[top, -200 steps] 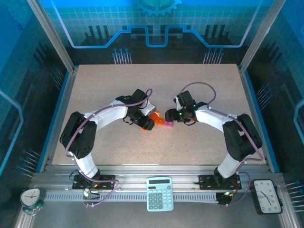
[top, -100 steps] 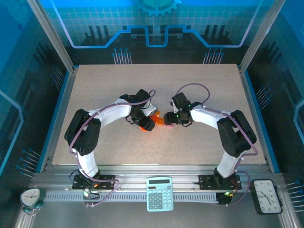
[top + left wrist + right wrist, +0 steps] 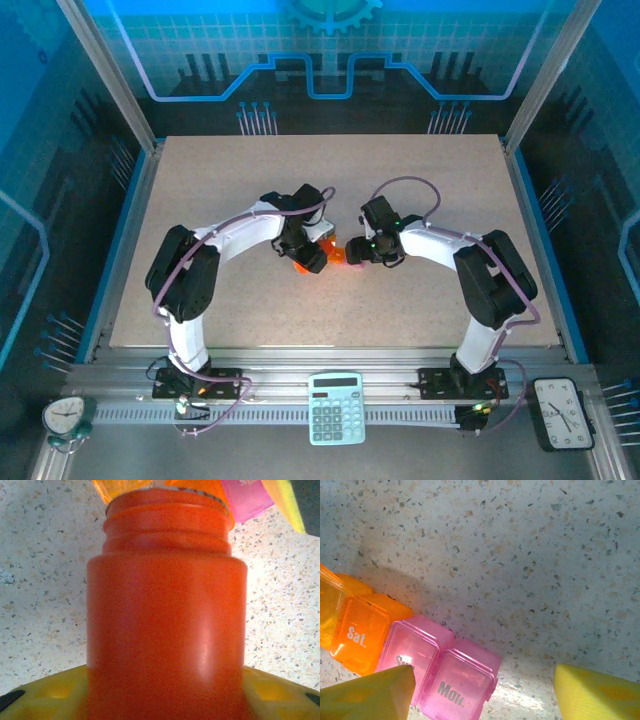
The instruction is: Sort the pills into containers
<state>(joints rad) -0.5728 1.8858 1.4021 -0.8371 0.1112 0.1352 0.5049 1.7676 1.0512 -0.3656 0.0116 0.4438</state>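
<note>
Both arms bend inward to the middle of the table (image 3: pixel 400 180), where the left gripper (image 3: pixel 305 258) is clamped on an orange pill bottle (image 3: pixel 165 620) whose neck points toward the containers (image 3: pixel 410 655) lying there, and the right gripper (image 3: pixel 485 675) hangs over their pink end, fingers spread, grasping nothing

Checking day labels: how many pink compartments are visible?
2: the Mon. compartment at the end, and its neighbour beside the orange Sat. compartment; others may be hidden.
</note>
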